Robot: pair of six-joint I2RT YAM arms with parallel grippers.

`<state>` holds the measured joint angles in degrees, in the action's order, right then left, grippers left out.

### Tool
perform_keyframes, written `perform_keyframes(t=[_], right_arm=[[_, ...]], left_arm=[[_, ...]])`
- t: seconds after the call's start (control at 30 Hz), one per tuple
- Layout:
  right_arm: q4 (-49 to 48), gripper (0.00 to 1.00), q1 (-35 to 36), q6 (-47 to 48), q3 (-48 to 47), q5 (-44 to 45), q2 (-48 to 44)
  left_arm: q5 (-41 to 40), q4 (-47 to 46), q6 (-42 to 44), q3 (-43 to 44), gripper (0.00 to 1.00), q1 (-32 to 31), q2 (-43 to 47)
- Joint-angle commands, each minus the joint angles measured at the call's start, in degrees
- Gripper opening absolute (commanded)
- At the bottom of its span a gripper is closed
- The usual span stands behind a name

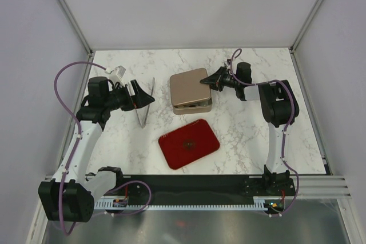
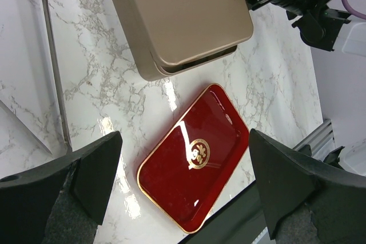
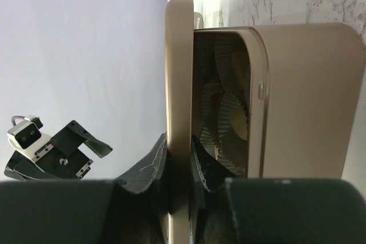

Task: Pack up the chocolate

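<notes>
Two grippers over a marble table (image 1: pixel 246 135), one on each side of a gold box (image 1: pixel 193 106) at mid-table. On the right, right gripper (image 3: pixel 180 167) closed narrow on the rim of the box's lid (image 3: pixel 178 72), one finger on either face. Lid raised at the gripped side, with a gap open beneath it. Through the gap, only pleated paper cups (image 3: pixel 229 112) packed inside. Chocolate not to be made out in any view, so cannot tell where it lies.

On the left, left gripper (image 1: pixel 146 96) spread wide, holding nothing, above the marble and pointed toward the box. Close by its fingertips, metal tongs (image 1: pixel 143 119) flat on the table, between left arm and box, apart from the box and from the tray. In front of the box, nearer the arm bases, a red tray (image 1: pixel 189 143) with gold rim and gold emblem at its centre. Set at a slant, near the box but not touching it.

Around the edges: pale walls at the back and both sides, metal frame posts in the far corners, a black rail along the near edge. Bare marble behind the box up to the back wall, to the right of the tray beneath the right arm, and to the left of the tongs beneath the left arm. Narrow strip of marble between tongs and box, another between box and tray
</notes>
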<state>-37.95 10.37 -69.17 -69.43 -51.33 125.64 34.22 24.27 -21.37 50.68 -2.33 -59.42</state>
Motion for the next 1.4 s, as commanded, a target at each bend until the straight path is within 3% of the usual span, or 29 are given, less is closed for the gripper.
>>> perform_keyframes(t=[0.0,0.53,0.67,1.07,1.17,1.2,1.37], right_arm=[[0.59,0.19,-0.53,4.3,0.52,-0.26,0.39],[0.86,0.22,-0.88,5.36,2.19,-0.26,-0.22],[1.92,0.31,-1.32,5.97,2.28,0.09,-0.49],[12.11,0.38,-5.09,12.47,2.63,3.52,-3.12],[18.58,0.4,-7.03,15.54,2.81,6.23,-5.05],[21.4,0.42,-7.29,16.95,1.59,7.46,-5.67],[34.42,0.72,-7.12,25.92,-1.59,16.69,-10.76]], left_arm=[[-0.91,-0.1,2.73,2.32,1.0,0.31,-0.52],[-0.99,0.16,3.08,2.32,1.0,0.39,-0.43],[-0.64,0.16,3.35,2.41,1.0,0.4,-0.44],[-0.73,0.16,3.44,2.32,1.0,0.39,-0.7],[-0.64,0.16,3.52,2.41,1.0,0.4,-0.7],[-0.73,0.07,3.52,2.32,1.0,0.39,-0.61],[-0.64,0.16,3.52,2.32,1.0,0.39,-0.61]])
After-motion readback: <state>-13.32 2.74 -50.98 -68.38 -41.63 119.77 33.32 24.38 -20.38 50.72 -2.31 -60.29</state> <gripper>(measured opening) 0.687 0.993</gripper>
